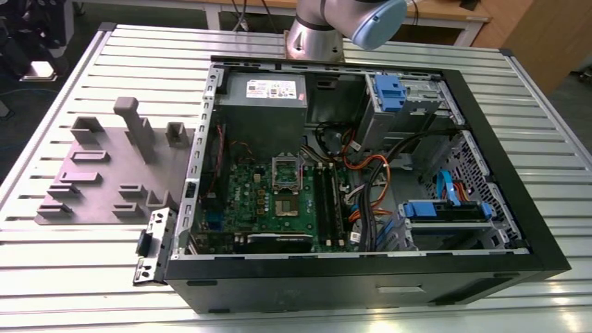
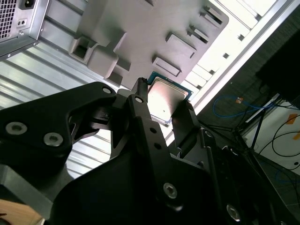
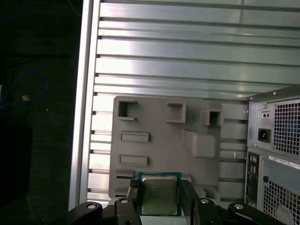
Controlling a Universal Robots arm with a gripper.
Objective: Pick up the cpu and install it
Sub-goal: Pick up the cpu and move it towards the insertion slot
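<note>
The cpu (image 2: 166, 99) is a small flat square chip with a dull silver top and a blue-green rim. My gripper (image 2: 164, 115) is shut on it, one black finger on each of two opposite edges. In both wrist views the chip (image 3: 159, 194) hangs well above the grey slotted fixture plate (image 3: 164, 154) on the slatted table. The green motherboard (image 1: 277, 201) lies in the open computer case (image 1: 370, 173), with its shiny metal socket frame (image 1: 287, 171) near the board's middle. In the exterior view the arm's base (image 1: 319, 31) stands behind the case.
The grey fixture plate (image 1: 102, 173) with its upright blocks lies at the exterior view's left of the case. Cables (image 1: 365, 187), blue drive brackets (image 1: 444, 208) and a power supply (image 1: 263, 97) crowd the case. The case's rear panel (image 3: 276, 154) is beside the plate.
</note>
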